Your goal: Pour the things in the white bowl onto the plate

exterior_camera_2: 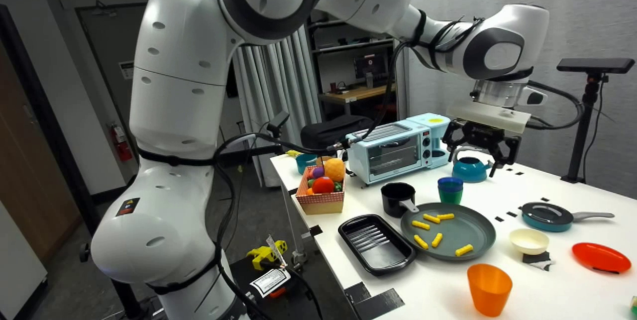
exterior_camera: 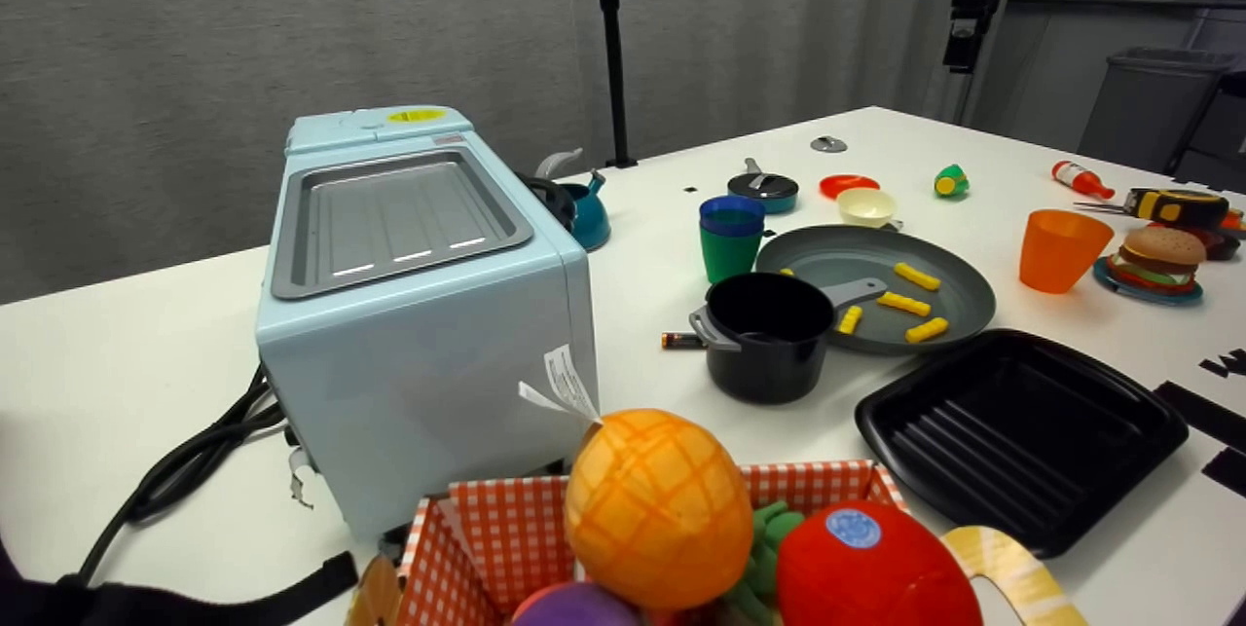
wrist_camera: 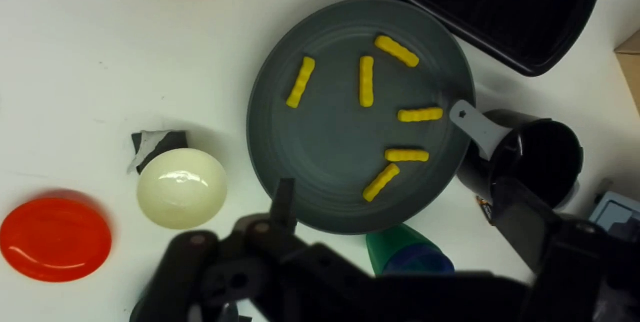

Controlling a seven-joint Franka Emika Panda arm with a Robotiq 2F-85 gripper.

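In an exterior view we find yellow fries (exterior_camera: 903, 304) scattered on the grey-green plate (exterior_camera: 847, 261). In an exterior view the gripper (exterior_camera_2: 471, 167) hangs above the table (exterior_camera_2: 557, 290), jaws spread, gripping nothing. Wrist view: white bowl (wrist_camera: 182, 188) bare inside, just beside the plate. Pouring looks finished to us; best retreat straight up, avoiding the grey pot handle (wrist_camera: 477, 124).

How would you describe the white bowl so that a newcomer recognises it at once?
In the wrist view, find the large round grey plate bearing yellow sticks. Left of it, between it and the oval red dish, stands the white bowl. Its creamy white colour sets it apart from both neighbours.
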